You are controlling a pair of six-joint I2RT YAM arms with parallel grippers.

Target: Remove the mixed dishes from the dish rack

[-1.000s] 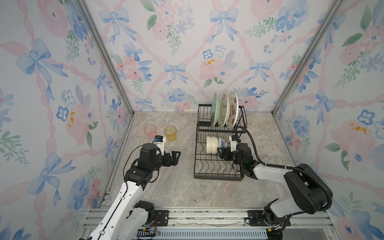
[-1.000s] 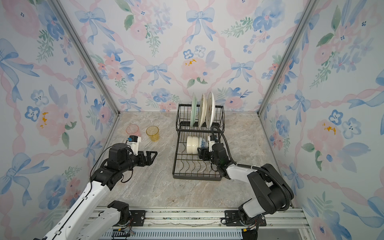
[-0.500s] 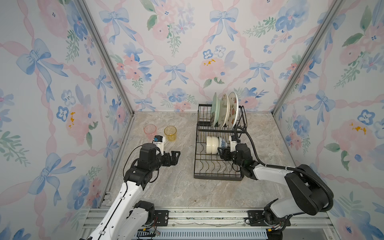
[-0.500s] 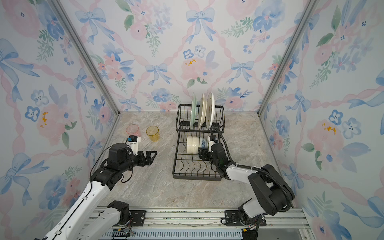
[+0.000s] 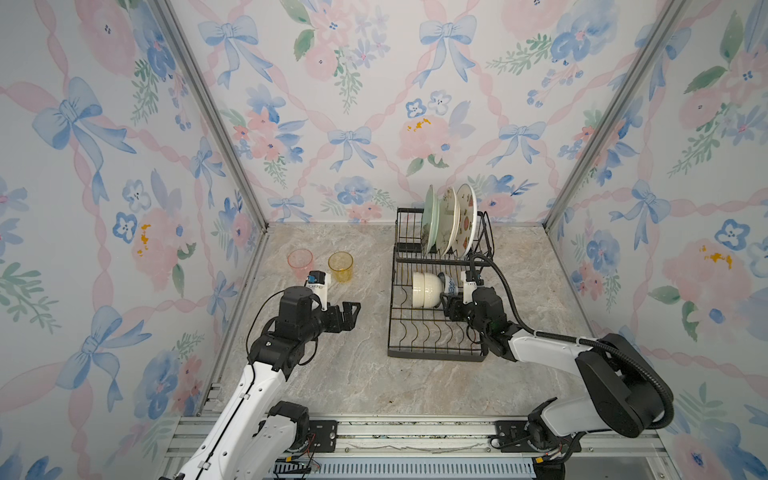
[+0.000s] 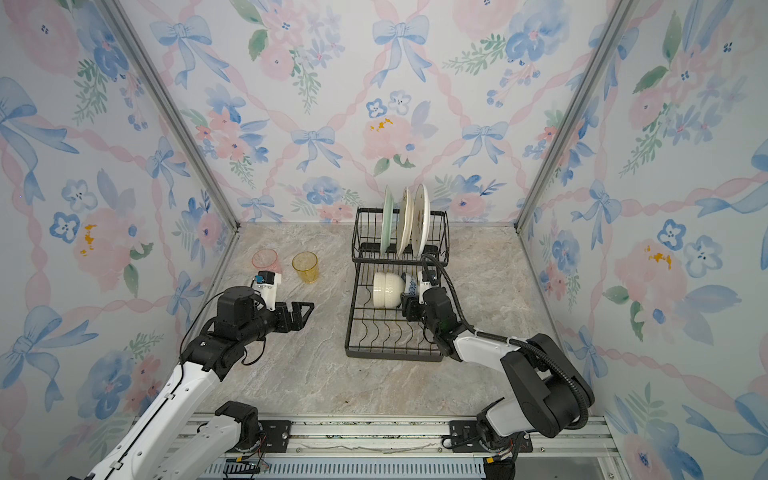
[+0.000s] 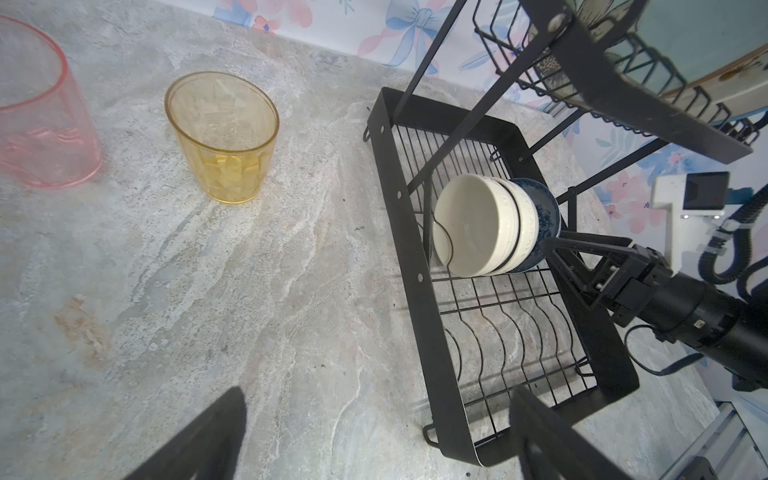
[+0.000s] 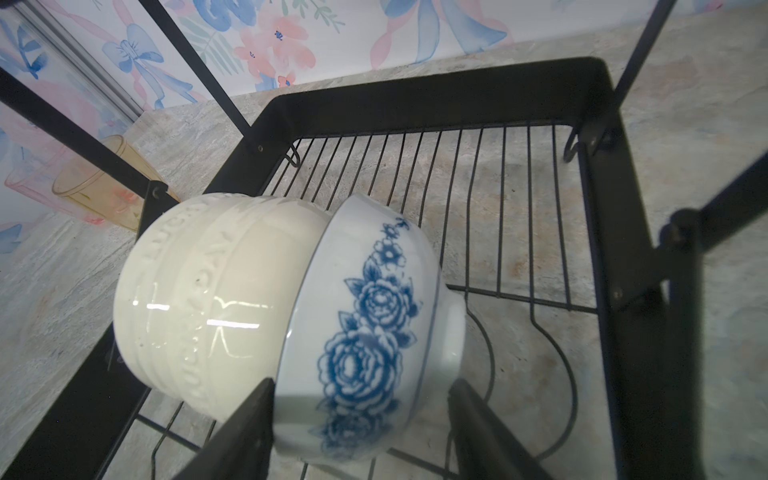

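Right gripper [image 8: 361, 390] jaws drawn narrower, straddling blue-patterned bowl [image 8: 365, 316], grip unclear; left gripper [image 7: 376, 392] released. Rack [image 5: 432, 356]: three plates [image 5: 449, 220], three bowls [image 5: 426, 289]. Table [image 5: 374, 382]: two tumblers [image 5: 300, 262].

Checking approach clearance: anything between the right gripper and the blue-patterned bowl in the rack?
Nothing visible. The right gripper has its jaws on either side of the blue-patterned bowl; the cream bowls abut its rim.

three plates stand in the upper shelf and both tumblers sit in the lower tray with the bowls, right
Wrong about the tumblers: the pink tumbler and amber tumbler stand on the table, left of the dish rack, as both top views show. The plates and bowls are as you say.
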